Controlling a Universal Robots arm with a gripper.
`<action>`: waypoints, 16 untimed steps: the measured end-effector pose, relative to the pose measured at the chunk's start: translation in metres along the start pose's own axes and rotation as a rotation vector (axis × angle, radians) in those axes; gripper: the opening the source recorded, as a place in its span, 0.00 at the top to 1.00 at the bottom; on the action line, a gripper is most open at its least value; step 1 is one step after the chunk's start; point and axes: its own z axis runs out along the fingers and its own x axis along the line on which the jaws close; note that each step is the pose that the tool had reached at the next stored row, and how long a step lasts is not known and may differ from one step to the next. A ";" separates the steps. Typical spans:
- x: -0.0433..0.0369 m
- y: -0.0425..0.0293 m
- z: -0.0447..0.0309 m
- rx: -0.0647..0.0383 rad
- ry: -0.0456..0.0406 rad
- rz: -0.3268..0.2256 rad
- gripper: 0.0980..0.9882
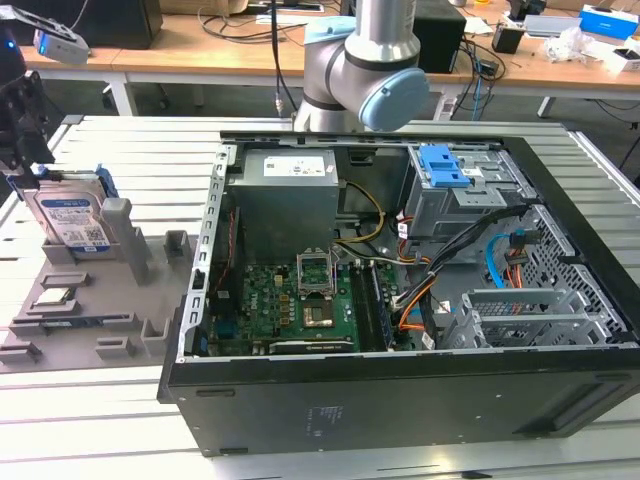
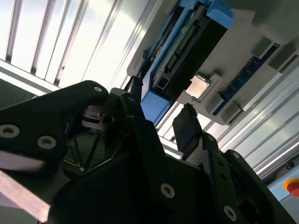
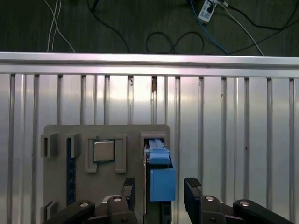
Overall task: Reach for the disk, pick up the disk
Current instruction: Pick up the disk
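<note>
Slatted aluminium bench [image 1: 100,430]. An open computer case [image 1: 400,400] sits toward the exterior view's right, a grey holder tray [image 1: 130,300] at its left. The blue-framed disk [image 1: 68,215] stands on edge in a tray slot. The end effector [image 3: 160,186] is poised over it with fingers [image 3: 191,189] apart, flanking the bracket with gaps on both sides. A processor chip [image 3: 103,150] is seated just beside the disk.

Lab: open computer case [image 1: 400,410], cluttered workbench [image 1: 190,45].
</note>
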 end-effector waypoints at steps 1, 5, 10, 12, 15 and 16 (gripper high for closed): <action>0.0000 -0.0005 0.0018 0.000 0.0000 0.000 0.50; 0.0001 -0.0025 0.0116 0.000 0.0002 0.000 0.50; 0.0001 -0.0043 0.0292 0.000 0.0002 0.000 0.50; 0.0001 -0.0047 0.0354 0.000 0.0002 0.000 0.50; 0.0001 -0.0049 0.0397 0.000 0.0001 0.000 0.50; 0.0001 -0.0049 0.0401 0.000 0.0003 0.000 0.50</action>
